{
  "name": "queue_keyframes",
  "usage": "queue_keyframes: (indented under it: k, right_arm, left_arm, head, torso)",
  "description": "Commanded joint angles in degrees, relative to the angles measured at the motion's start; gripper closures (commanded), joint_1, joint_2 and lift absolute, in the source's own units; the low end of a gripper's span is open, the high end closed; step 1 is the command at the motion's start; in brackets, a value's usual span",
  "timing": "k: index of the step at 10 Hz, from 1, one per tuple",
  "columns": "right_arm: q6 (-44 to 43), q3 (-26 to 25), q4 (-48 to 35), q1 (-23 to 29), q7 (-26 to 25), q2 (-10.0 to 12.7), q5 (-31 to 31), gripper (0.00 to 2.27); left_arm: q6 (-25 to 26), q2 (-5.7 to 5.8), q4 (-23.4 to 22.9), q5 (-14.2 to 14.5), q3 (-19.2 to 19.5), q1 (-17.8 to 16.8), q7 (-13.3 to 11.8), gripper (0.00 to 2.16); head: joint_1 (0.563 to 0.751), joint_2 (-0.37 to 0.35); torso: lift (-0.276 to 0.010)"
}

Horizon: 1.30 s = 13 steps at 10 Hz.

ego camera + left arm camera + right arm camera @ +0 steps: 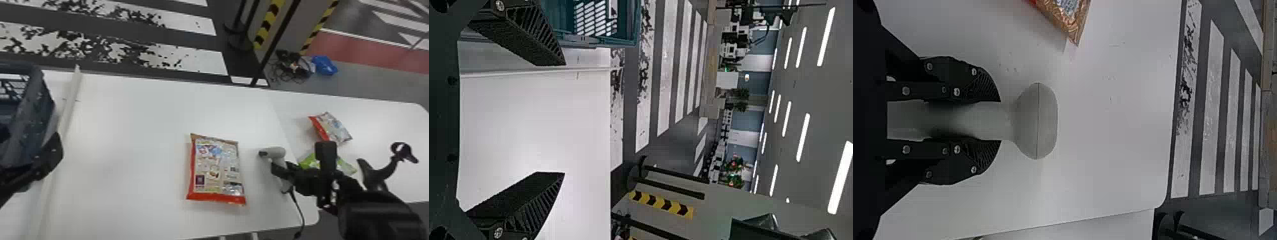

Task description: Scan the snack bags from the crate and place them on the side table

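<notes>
Silver-and-red printed snack bag point(218, 169): lies flat in front of you on the white main surface point(127, 127), printed face up, its red band at the end nearest you and its tan edge at the far end.

Pale grey plastic barcode scanner point(276, 152): just to the bag's right, apart from it, with its dark nose turned toward the bag; a black cable point(300, 210) hangs below its handle.

Right hand point(282, 169): you have it pinching the scanner's handle; your right wrist view shows a finger on each side and the scanner's rounded head beyond the fingertips.

White side surface point(389, 127): to the right of the main one, carrying two more bags.

Smaller red-and-silver snack bag point(335, 127): on that side surface, toward its far side.

Green snack bag point(309, 161): nearer you on the side surface, partly hidden behind your right arm.

Dark blue-grey plastic crate point(38, 108): at your far left, beyond a raised white strip point(68, 108).

Left hand point(32, 140): over at the crate's near side, with its fingers spread wide and nothing between them.

Floor beyond: dark and white stripes, yellow-and-black hazard tape point(268, 22), a tangle of black cables point(287, 68) and a bright blue item point(324, 65).
</notes>
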Motion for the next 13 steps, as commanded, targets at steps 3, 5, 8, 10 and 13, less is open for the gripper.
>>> queue_keyframes:
  k: [3, 5, 8, 10, 13]
  right_arm:
    - [-0.2, 0.5, 0.2, 0.0, 0.0, 0.4, -0.3, 1.05]
    - [-0.9, -0.2, -0.5, 0.7, -0.5, 0.5, -0.8, 0.02]
    - [1.0, -3.6, -8.9, 5.7, -1.0, 1.6, -5.9, 0.05]
    - [5.6, -5.7, -14.6, 8.3, 1.4, 2.6, -10.9, 0.07]
    - [11.1, -4.3, -15.5, 8.5, 6.1, 2.6, -13.8, 0.08]
  left_arm:
    - [0.0, -0.32, 0.1, 0.1, 0.1, 0.0, 0.0, 0.09]
    - [0.0, -0.32, 0.2, 0.1, 0.1, 0.0, 0.0, 0.09]
    - [0.0, -0.32, 0.1, 0.0, 0.1, 0.0, 0.0, 0.09]
    - [0.0, -0.32, 0.0, 0.0, 0.1, 0.0, 0.1, 0.09]
    - [-0.2, -0.32, -0.2, -0.1, -0.2, 0.2, 0.6, 0.09]
  head:
    - [0.695, -0.308]
    - [0.695, -0.302]
    - [0.695, -0.309]
    - [0.695, -0.298]
    - [0.695, -0.240]
  torso:
    - [-0.094]
    - [-0.094]
    - [-0.094]
    - [-0.094]
    - [-0.094]
